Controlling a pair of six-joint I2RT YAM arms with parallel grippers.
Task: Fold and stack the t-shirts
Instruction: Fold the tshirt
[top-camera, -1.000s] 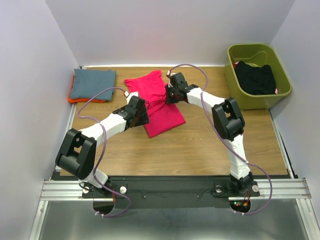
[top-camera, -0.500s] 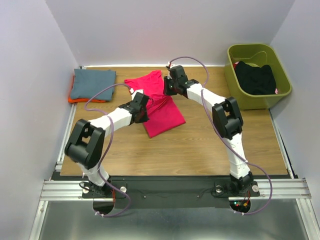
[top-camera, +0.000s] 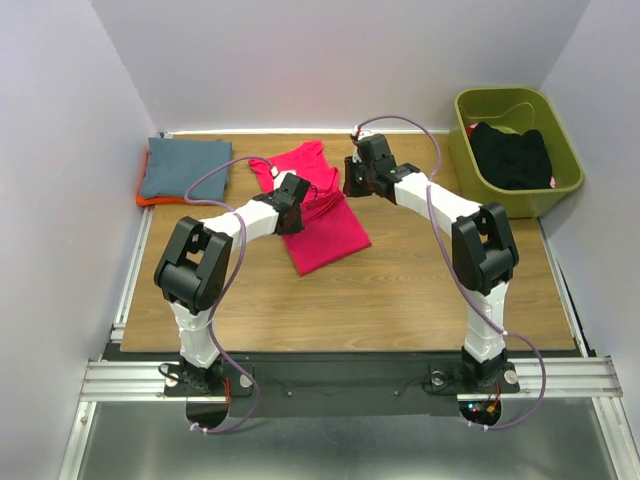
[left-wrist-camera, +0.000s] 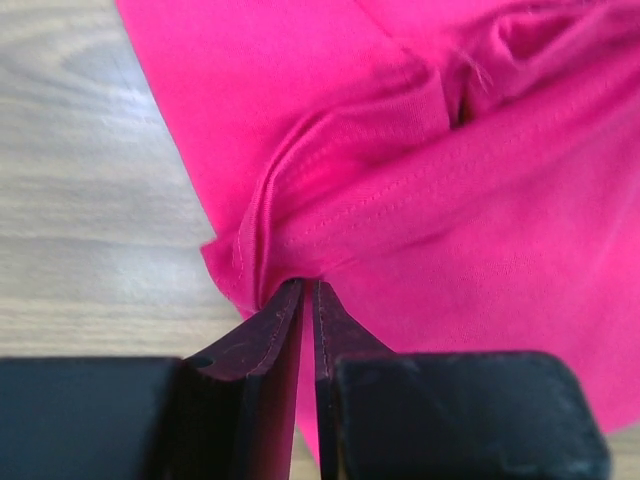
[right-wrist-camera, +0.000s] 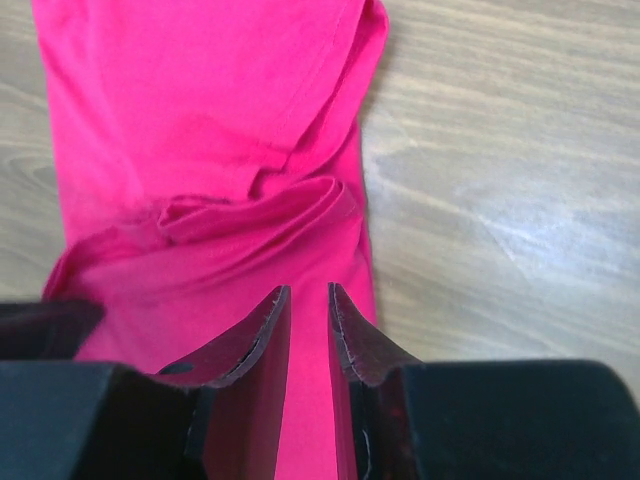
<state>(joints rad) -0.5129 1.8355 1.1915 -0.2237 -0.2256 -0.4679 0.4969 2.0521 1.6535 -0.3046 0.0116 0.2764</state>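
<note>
Approx halfway, by my read: blue-grey shirt (top-camera: 185, 165) lies folded on the orange shirt (top-camera: 150, 200) at the bench's (top-camera: 400, 290) far-left corner, so 2 stacked. Pink shirt (top-camera: 330, 232) is mid-bench, partly folded, not yet on the stack. Black garment (top-camera: 510, 155) sits in the bin (top-camera: 470, 185), untouched. Left pincer (left-wrist-camera: 307, 286) is clamped tight on a bunched fold at the pink shirt's edge, cloth fanning away from the tips. Right pincer (right-wrist-camera: 305, 290) is over the shirt nr its other edge, jaws a narrow slit apart w/ pink showing btwn; can't tell if it nips cloth.
</note>
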